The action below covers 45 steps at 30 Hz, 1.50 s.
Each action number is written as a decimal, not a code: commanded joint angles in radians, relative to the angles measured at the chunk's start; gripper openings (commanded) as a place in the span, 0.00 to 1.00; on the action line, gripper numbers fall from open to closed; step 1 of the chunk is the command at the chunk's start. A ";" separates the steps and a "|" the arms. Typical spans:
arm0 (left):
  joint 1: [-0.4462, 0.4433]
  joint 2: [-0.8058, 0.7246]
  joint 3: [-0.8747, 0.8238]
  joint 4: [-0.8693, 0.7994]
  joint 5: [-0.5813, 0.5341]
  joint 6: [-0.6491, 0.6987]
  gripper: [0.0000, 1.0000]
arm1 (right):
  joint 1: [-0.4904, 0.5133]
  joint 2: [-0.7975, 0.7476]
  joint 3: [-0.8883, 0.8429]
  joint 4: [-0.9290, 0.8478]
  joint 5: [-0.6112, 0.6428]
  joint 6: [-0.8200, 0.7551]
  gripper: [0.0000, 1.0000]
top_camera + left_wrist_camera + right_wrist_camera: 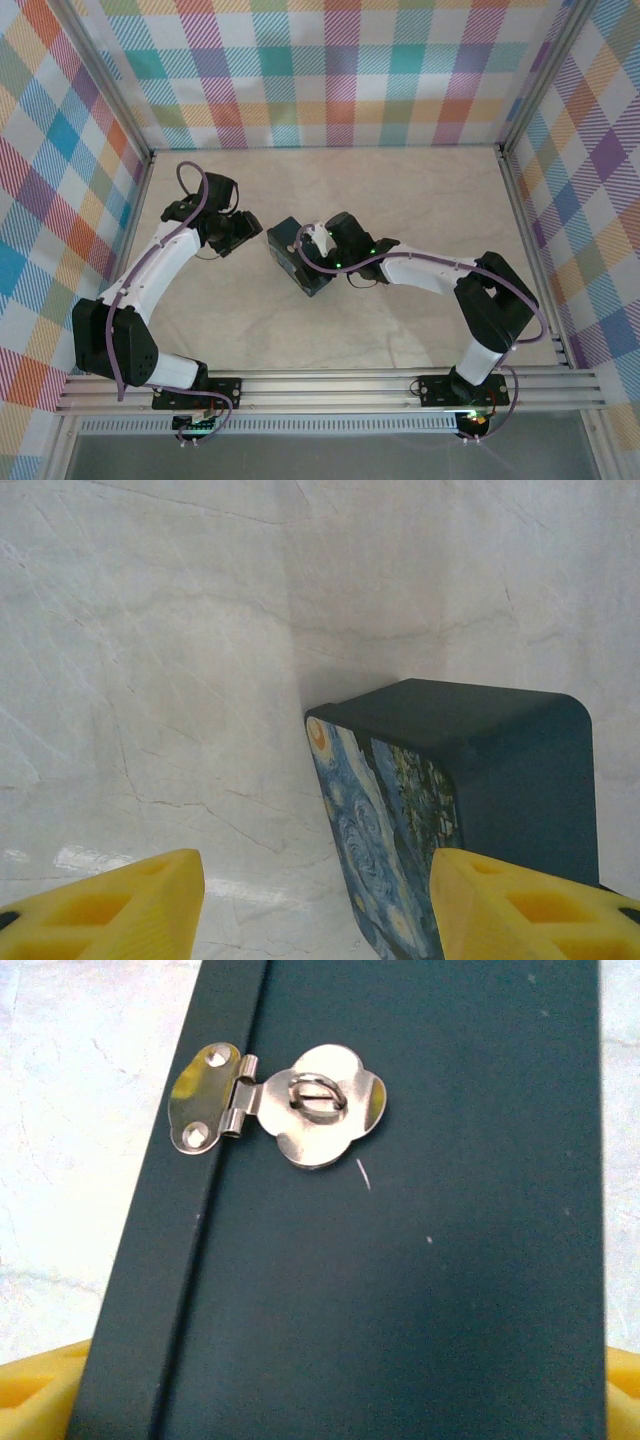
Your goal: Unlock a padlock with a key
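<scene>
The padlock and the key are out of view. A blue-and-yellow swirly painted tin [298,258] with dark teal sides stands on edge mid-table. My right gripper [318,248] straddles it: in the right wrist view, yellow fingertips [40,1390] press both flanks of the teal tin [400,1280], so my right gripper [330,1405] is shut on it. A silvery hasp [285,1110] lies closed over its staple loop [316,1094], with nothing hanging through the loop. My left gripper [315,910] is open just left of the tin [400,810], whose painted face lies beyond the fingertips [110,910].
The pale marble tabletop [420,190] is ringed by plaid walls on aluminium posts [130,180]. The left gripper [238,232] hovers a short way from the tin's left end. Both arm bases sit on the rail along the near edge [330,385].
</scene>
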 commanded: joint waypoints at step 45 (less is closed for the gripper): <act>-0.102 0.154 0.086 0.127 0.116 0.040 0.60 | -0.180 0.154 0.033 0.051 -0.178 0.259 1.00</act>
